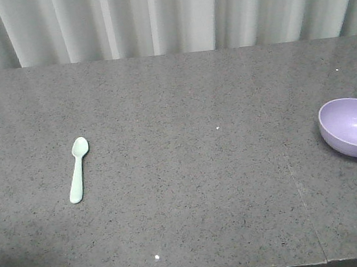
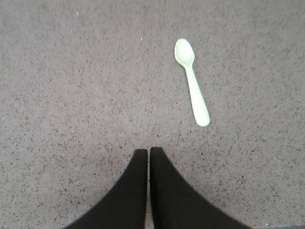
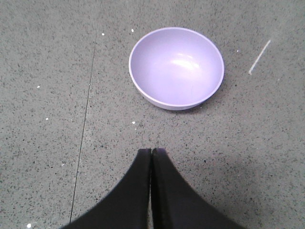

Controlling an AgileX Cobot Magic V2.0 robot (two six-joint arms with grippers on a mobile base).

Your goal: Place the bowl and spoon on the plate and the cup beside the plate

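The mint-green spoon (image 1: 78,169) lies flat on the grey counter at the left, head pointing away. In the left wrist view the spoon (image 2: 191,81) sits ahead and to the right of my left gripper (image 2: 148,150), which is shut and holds nothing. The lavender bowl (image 1: 353,127) stands upright at the counter's right edge. From the right wrist the bowl (image 3: 176,67) is empty, just ahead of my right gripper (image 3: 151,150), also shut on nothing. Neither gripper shows in the front view. The plate and the cup are out of view.
The speckled grey counter (image 1: 190,171) has a thin seam (image 1: 299,190) running front to back on the right. A pale pleated curtain (image 1: 164,15) hangs behind it. A short white streak (image 3: 259,57) marks the surface right of the bowl.
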